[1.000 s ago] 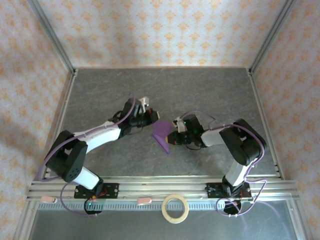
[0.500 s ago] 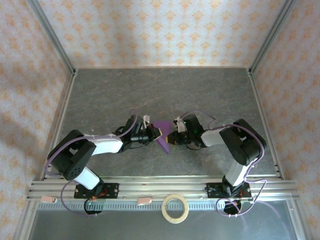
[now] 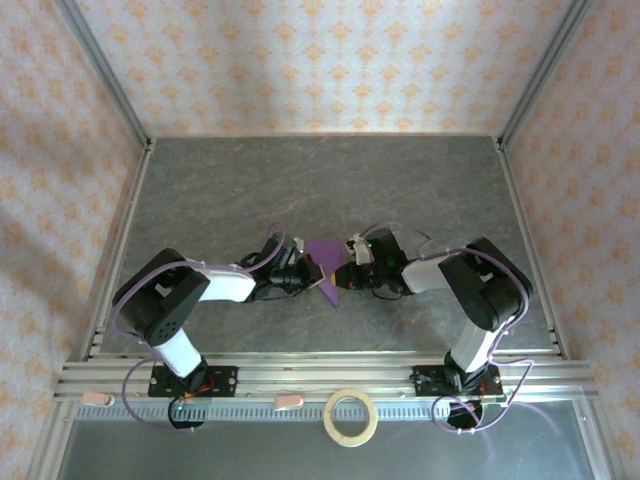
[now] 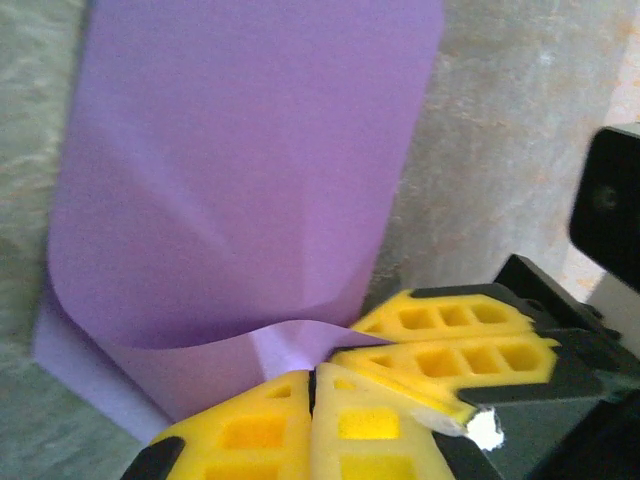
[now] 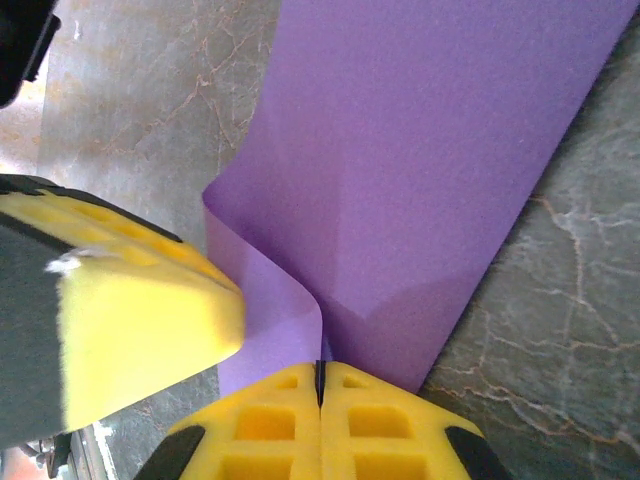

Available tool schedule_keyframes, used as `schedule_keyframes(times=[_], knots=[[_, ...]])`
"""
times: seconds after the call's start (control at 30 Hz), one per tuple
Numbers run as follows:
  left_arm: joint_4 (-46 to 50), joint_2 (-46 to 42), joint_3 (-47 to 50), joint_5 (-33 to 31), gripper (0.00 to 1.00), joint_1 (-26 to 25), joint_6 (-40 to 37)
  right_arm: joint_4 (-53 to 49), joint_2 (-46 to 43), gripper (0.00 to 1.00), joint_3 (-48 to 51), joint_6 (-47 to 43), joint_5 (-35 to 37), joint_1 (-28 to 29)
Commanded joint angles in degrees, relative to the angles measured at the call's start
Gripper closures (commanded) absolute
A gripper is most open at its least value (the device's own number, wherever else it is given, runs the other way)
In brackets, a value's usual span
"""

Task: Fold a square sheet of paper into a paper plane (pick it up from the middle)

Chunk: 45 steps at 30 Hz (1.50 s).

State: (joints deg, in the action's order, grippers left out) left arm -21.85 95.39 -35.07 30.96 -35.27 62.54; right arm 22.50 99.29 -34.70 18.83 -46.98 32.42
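Near the middle of the worktop (image 3: 400,180), the square sheet of paper (image 3: 324,254) lies partly folded. The right gripper (image 5: 320,372) pinches its curled edge, apparently steadying the fold. The left gripper (image 4: 312,378), closed, meets that edge, seemingly to press it.

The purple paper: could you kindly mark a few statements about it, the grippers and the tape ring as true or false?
1. The right gripper is shut on the purple paper. True.
2. The paper lies fully flat on the table. False: it curls up into a fold that runs into the right gripper.
3. The left gripper is wide open. False: its fingers are shut, with their tips at the paper's edge.
4. The tape ring lies on the near rail, apart from the paper. True.
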Motion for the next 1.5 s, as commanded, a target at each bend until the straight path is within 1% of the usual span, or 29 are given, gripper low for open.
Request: schedule_keyframes(times=[0.0, 0.23, 0.43, 0.6, 0.77, 0.87, 1.0, 1.07, 1.13, 1.2, 1.3, 1.33, 1.4, 1.43, 1.47], knots=[[4.0, 0.5, 1.6, -3.7, 1.0, -0.3, -1.9, -1.4, 3.6, 1.0, 0.2, -0.7, 4.6, 0.1], [8.5, -2.4, 1.2, -6.7, 1.0, -0.3, -3.5, -1.5, 3.9, 1.0, 0.1, -0.7, 4.8, 0.1], [7.9, -6.4, -1.8, -6.0, 1.0, -0.5, -4.9, -1.8, 3.9, 1.0, 0.3, -0.8, 4.9, 0.1], [6.3, -2.8, -4.2, -3.5, 1.0, -0.6, -5.7, -1.8, 4.0, 1.0, 0.1, -1.0, 4.8, 0.1], [8.2, 1.4, -5.0, -4.8, 1.0, -0.6, -6.5, -2.0, 4.1, 1.0, -0.2, -0.9, 4.6, 0.1], [9.1, 1.8, -2.2, -7.3, 1.0, -0.6, -6.4, -2.7, 4.0, 1.0, -0.8, -1.2, 3.9, 0.1], [5.7, 2.2, 3.6, -8.9, 1.0, -0.6, -5.0, -1.4, 3.0, 1.0, -2.1, 0.3, 1.6, 0.2], [4.7, 2.6, 5.4, -9.5, 1.0, -0.5, -4.8, -1.7, 2.0, 0.96, -3.1, 1.0, 1.0, 0.1], [4.7, 2.7, 6.3, -10.1, 1.0, -0.6, -5.0, -3.0, 0.3, 0.88, -4.2, 1.5, 1.5, 0.1], [5.1, 2.4, 6.7, -10.8, 1.0, -0.6, -5.1, -6.1, -2.3, 0.76, -5.4, 1.6, 4.9, 0.1], [5.5, 2.0, 6.5, -11.4, 1.0, -0.6, -5.3, -10.7, -7.1, 0.66, -6.2, 2.4, 10.4, 0.1], [5.6, 1.9, 6.4, -11.4, 1.0, -0.6, -5.3, -11.6, -8.4, 0.65, -6.2, 3.2, 10.4, 0.0], [5.2, 1.7, 6.4, -11.4, 1.0, -0.6, -5.2, -13.2, -10.7, 0.65, -6.4, 7.7, 9.1, 0.1], [5.2, 1.5, 6.4, -11.4, 1.0, -0.6, -5.1, -13.5, -11.3, 0.67, -6.4, 9.6, 7.7, 0.1], [5.2, 1.5, 6.3, -11.5, 1.0, -0.6, -5.0, -13.5, -11.6, 0.71, -6.2, 12.0, 5.3, 0.2]])
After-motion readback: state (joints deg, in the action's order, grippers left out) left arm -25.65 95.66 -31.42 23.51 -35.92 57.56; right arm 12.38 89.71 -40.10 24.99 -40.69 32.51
